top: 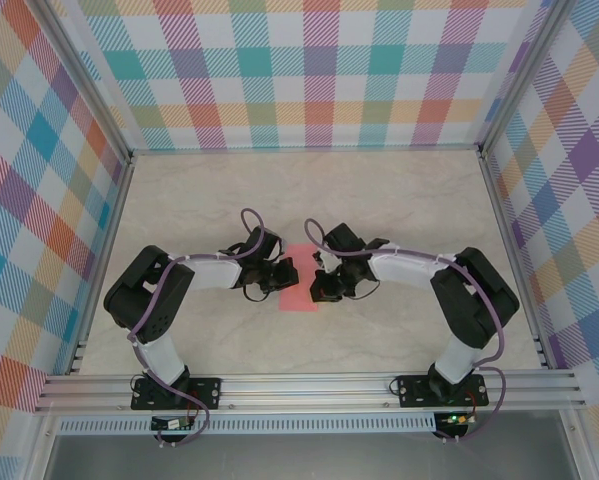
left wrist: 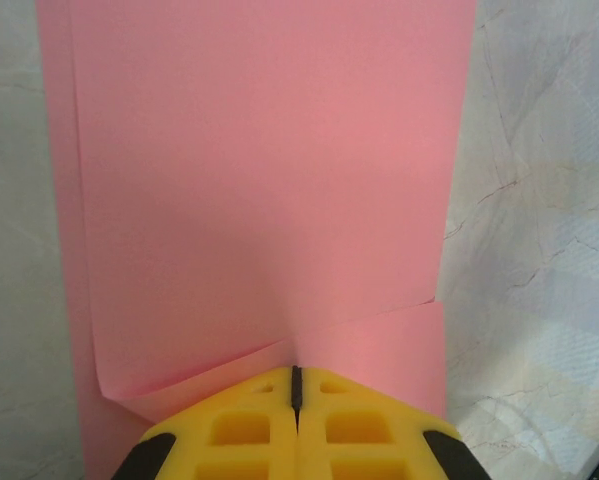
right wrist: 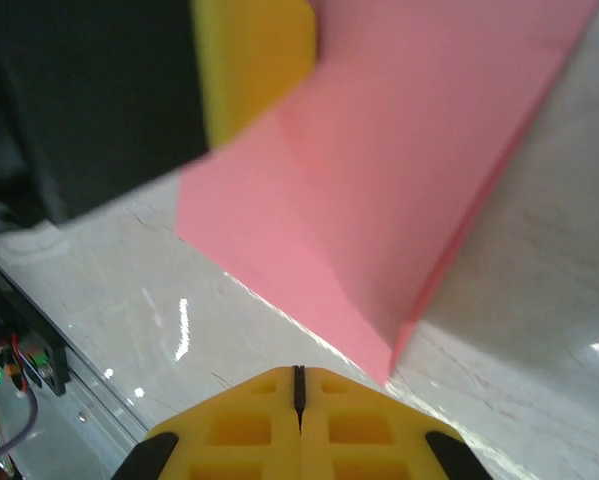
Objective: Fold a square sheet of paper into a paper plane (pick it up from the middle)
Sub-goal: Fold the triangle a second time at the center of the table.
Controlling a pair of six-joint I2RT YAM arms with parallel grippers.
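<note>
Nearest, well on the near side of the thin salmon-pink square sheet of paper (top: 299, 300), a silver aluminium rail (top: 309, 385) carries both black arm bases. Arms bend inward from either side and meet over the sheet. Left gripper (top: 287, 274), yellow-fingered, sits on the sheet's left side; wrist view shows its jaws clenched together (left wrist: 297, 375), tips over the sheet's near edge where a lower layer peeks out under the upper one. Creases run from the tips; whether paper is pinched between them, cannot tell. Right gripper (top: 318, 285) sits at the sheet's right side, jaws likewise pressed together (right wrist: 299, 375), tips just beside one corner of the sheet (right wrist: 379, 200), apart from it. Sheet lies folded double, narrow, on the pale marble-patterned table (top: 399, 200), mid-table. Beyond the sheet, bare table, then pastel plaid walls (top: 309, 70).
</note>
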